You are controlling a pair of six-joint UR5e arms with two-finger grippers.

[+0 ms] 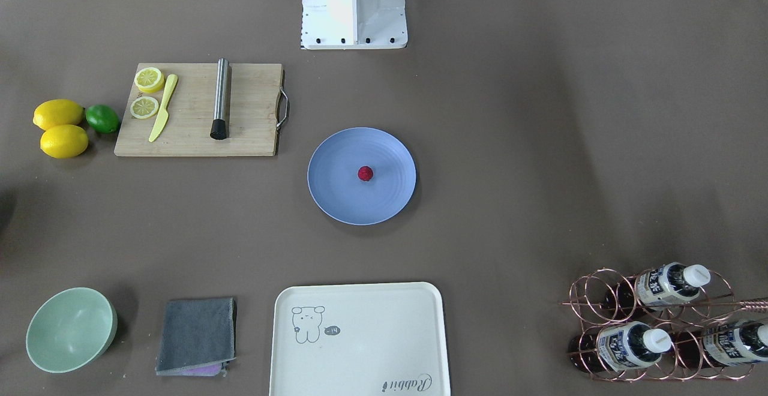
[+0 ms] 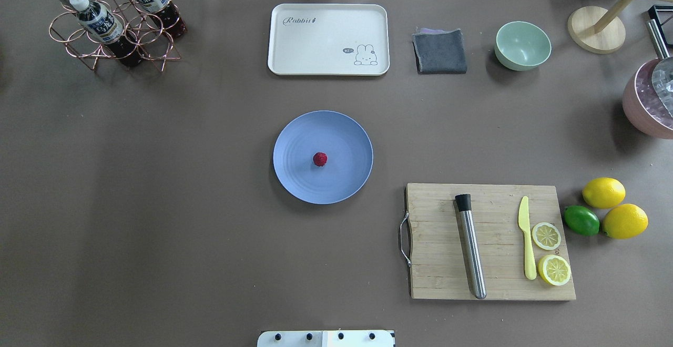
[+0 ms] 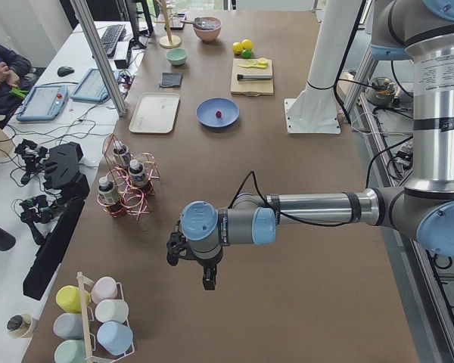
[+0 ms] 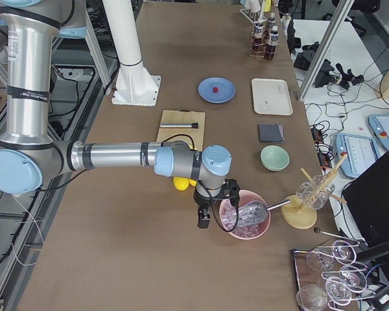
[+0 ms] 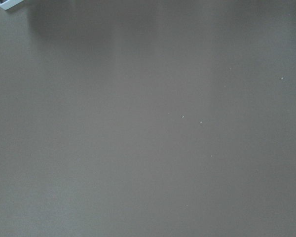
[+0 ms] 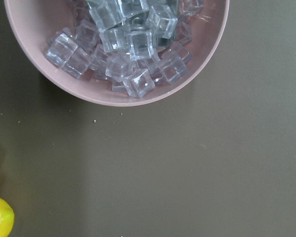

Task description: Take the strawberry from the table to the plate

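The small dark-red strawberry point(image 1: 365, 173) point(image 2: 320, 159) lies near the middle of the round blue plate point(image 1: 336, 195) point(image 2: 344, 179), which sits at the centre of the brown table point(image 1: 510, 144). Both show small in the side views: strawberry point(image 3: 219, 114) point(image 4: 215, 87), plate point(image 3: 207, 119) point(image 4: 225, 95). My left gripper point(image 3: 204, 278) hangs over bare table far from the plate, beyond the bottle rack. My right gripper point(image 4: 204, 220) hovers beside a pink bowl at the other end. Neither shows except in a side view, so I cannot tell whether they are open or shut.
A wooden cutting board point(image 2: 494, 284) carries a steel muddler, a yellow knife and lemon slices; lemons point(image 2: 603, 192) and a lime lie beside it. A cream tray point(image 2: 315, 37), grey cloth point(image 2: 440, 51), mint bowl point(image 2: 522, 46), bottle rack point(image 2: 105, 26) and pink ice bowl point(image 6: 113, 94) line the edges.
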